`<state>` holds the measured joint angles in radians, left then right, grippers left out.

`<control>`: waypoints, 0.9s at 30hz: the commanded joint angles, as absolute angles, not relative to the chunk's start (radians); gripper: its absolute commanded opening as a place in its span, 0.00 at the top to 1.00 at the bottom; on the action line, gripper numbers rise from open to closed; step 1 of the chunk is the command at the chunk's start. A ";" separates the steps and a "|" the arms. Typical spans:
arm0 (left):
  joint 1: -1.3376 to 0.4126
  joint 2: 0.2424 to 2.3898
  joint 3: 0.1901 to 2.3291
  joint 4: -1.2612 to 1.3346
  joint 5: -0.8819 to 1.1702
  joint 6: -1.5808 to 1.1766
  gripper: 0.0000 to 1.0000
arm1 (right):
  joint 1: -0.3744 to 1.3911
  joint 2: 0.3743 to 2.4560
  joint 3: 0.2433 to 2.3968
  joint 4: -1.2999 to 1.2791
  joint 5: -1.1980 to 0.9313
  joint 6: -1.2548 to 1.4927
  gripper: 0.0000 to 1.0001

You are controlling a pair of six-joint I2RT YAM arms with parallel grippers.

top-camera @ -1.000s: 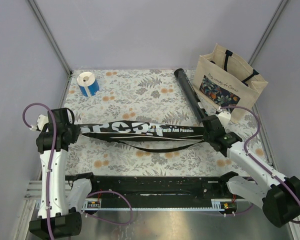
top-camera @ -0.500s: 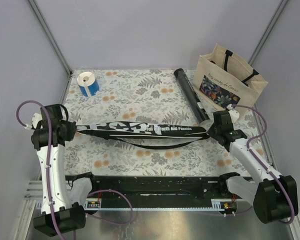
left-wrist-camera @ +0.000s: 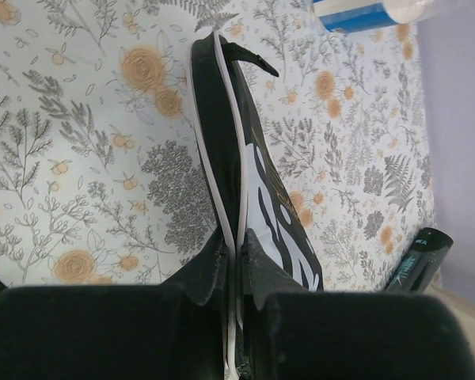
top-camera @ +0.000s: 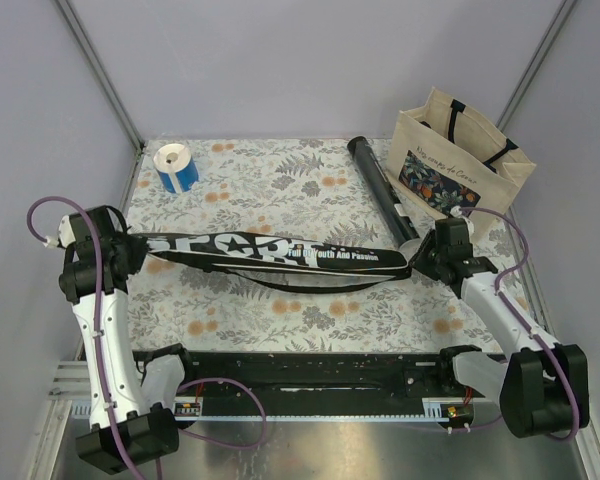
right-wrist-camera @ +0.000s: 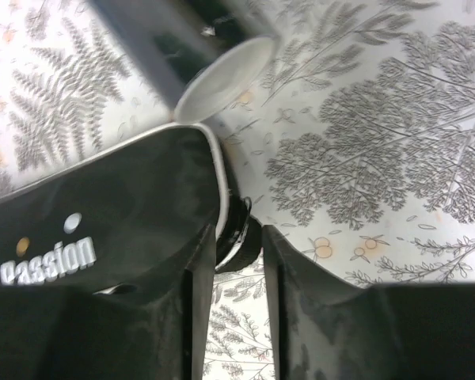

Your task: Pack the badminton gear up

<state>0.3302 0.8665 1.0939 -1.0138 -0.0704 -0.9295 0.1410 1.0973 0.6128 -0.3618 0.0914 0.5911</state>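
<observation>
Your left gripper [left-wrist-camera: 236, 241] is pinching the wide end of the black SPORT case [top-camera: 270, 250], jaws squeezed tight on its edge. The case is stretching from one gripper to the other. At its thin end, your right gripper [right-wrist-camera: 237, 237] is standing with jaws a little apart. The tip is sitting between them, maybe touching. The black tube [top-camera: 380, 190] is lying just behind that end.

Black SPORT case [top-camera: 270, 250] stretches crosswise, one end near black tube [top-camera: 380, 190].
</observation>
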 commanded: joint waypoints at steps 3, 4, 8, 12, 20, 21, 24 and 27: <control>0.341 0.831 1.112 -0.874 -0.025 -0.890 1.00 | 0.152 0.977 0.681 -0.292 -0.317 0.396 0.40; 0.341 0.831 1.114 -0.873 -0.005 -0.897 1.00 | 0.185 0.957 0.678 -0.255 -0.337 0.367 0.38; 0.342 0.831 1.114 -0.873 0.052 -0.916 1.00 | 0.403 0.904 0.649 -0.086 -0.267 0.236 0.32; 0.342 0.825 1.117 -0.885 0.048 -0.920 1.00 | 0.581 0.942 0.624 0.101 -0.207 0.103 0.22; 0.342 0.821 1.135 -0.936 0.011 -0.953 1.00 | 0.785 1.210 0.724 0.180 -0.140 -0.164 0.15; 0.342 0.822 1.140 -0.940 0.009 -0.960 1.00 | 0.810 1.248 0.759 0.116 -0.130 -0.195 0.15; 0.341 0.834 1.153 -0.948 0.003 -0.963 1.00 | 0.897 1.314 0.811 0.069 -0.027 -0.273 0.15; 0.341 0.848 1.170 -0.953 0.005 -0.969 1.00 | 0.948 1.361 0.808 0.136 0.086 -0.310 0.17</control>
